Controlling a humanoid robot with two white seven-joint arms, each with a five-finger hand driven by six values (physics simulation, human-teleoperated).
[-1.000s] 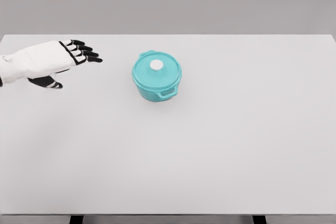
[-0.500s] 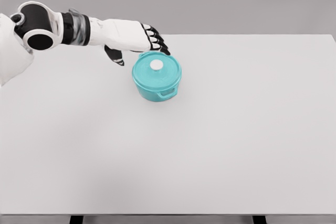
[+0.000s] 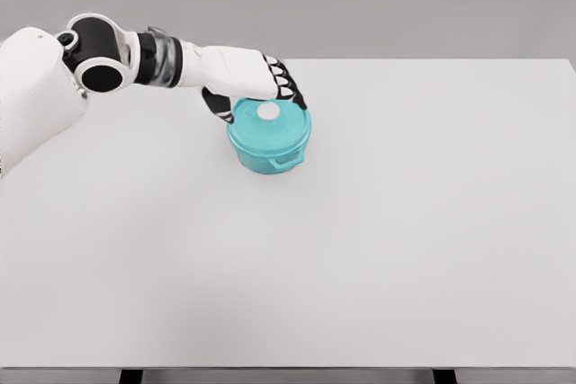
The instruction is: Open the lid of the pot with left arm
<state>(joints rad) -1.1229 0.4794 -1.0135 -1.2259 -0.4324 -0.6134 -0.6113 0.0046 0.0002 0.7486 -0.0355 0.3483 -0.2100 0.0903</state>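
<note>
From the left edge we get the white left arm [image 3: 108, 60], shoulder big at the far left, dark elbow joint, forearm reaching right over the white table [image 3: 360, 267]. The left hand [image 3: 256, 83] sits above the rear left part of the teal pot [image 3: 269, 137], black fingers [image 3: 290, 92] stretched out side by side and angled down past the far rim, thumb [image 3: 216, 103] hanging low on the pot's left side. We see the hand loose and extended, not closed around anything; whether the fingertips touch the lid we cannot tell. The lid [image 3: 268, 123] is seated on the pot, white knob [image 3: 268, 111] uncovered just below the fingers. Pot stands on the table, left of centre, toward the far edge, one handle [image 3: 288, 160] facing front right.
</note>
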